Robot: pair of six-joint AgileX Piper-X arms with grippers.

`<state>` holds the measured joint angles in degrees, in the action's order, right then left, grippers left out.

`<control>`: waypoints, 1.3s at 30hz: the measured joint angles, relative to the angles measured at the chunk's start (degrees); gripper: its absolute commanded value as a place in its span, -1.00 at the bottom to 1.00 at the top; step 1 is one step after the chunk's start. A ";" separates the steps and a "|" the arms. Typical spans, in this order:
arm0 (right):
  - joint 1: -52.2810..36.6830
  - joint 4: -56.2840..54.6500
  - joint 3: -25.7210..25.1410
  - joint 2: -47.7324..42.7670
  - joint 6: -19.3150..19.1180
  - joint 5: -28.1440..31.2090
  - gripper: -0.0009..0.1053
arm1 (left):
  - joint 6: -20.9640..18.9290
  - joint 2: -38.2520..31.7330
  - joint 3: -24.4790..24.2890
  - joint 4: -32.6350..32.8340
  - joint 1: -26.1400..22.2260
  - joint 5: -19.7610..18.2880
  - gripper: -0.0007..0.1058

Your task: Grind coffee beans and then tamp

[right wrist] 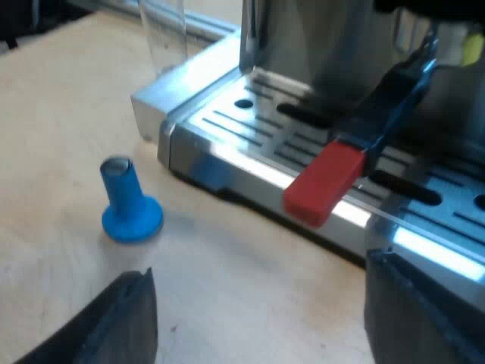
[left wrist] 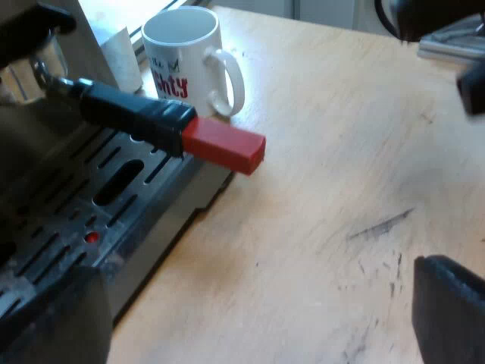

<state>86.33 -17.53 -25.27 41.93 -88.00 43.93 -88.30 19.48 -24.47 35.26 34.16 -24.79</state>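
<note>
Two grippers spread wide, both empty: left gripper (left wrist: 258,292) beside the drip tray (left wrist: 68,220), right gripper (right wrist: 261,296) near the blue tamper (right wrist: 129,203), which stands on the table (right wrist: 61,114). The holder (left wrist: 34,76) sits in the machine (right wrist: 318,45) front, its red-ended handle (left wrist: 136,114) jutting over the tray. A mug (left wrist: 186,61) stands beside the machine.

The right gripper (right wrist: 258,322) has two broad, matte black jaws with slanted edges. Those of the left gripper (left wrist: 250,311) are the same plain black.

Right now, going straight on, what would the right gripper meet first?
Probably the handle's red end, jutting from the espresso machine; depth is unclear, so the tray edge may come first.
</note>
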 measured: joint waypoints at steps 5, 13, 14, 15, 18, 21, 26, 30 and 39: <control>0.15 3.57 0.00 5.54 0.19 1.51 0.16 | 0.00 0.00 1.34 -1.78 0.00 0.00 0.53; 0.15 13.69 0.00 16.62 1.99 8.21 -0.03 | 0.00 0.00 1.34 -2.40 0.00 -0.19 0.53; 0.15 13.90 0.00 17.04 2.59 8.54 -0.10 | 0.00 0.00 1.34 -2.40 0.00 -0.19 0.53; 0.15 14.30 0.00 18.19 3.72 9.19 -0.26 | 0.00 0.00 1.34 -2.40 0.00 -0.19 0.53; 0.15 15.39 0.00 20.69 6.42 9.54 -0.54 | 0.00 0.00 1.34 -2.40 0.00 -0.19 0.53; 0.15 17.00 0.00 22.77 7.08 9.64 -0.70 | 0.00 0.00 1.34 -2.40 0.00 -0.19 0.53; 0.15 20.95 0.00 25.40 7.08 9.72 -0.71 | 0.00 0.00 1.34 -2.40 0.00 -0.19 0.53; -0.01 24.53 0.00 27.98 8.29 12.01 -0.71 | 0.00 0.00 1.34 -2.40 0.00 -0.19 0.53; -0.01 30.73 0.00 32.44 8.37 17.68 -0.71 | 0.00 0.00 1.34 -2.40 0.00 -0.19 0.53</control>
<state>86.33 13.19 -25.27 74.37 -79.63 61.60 -88.30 19.48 -23.14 32.86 34.16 -24.98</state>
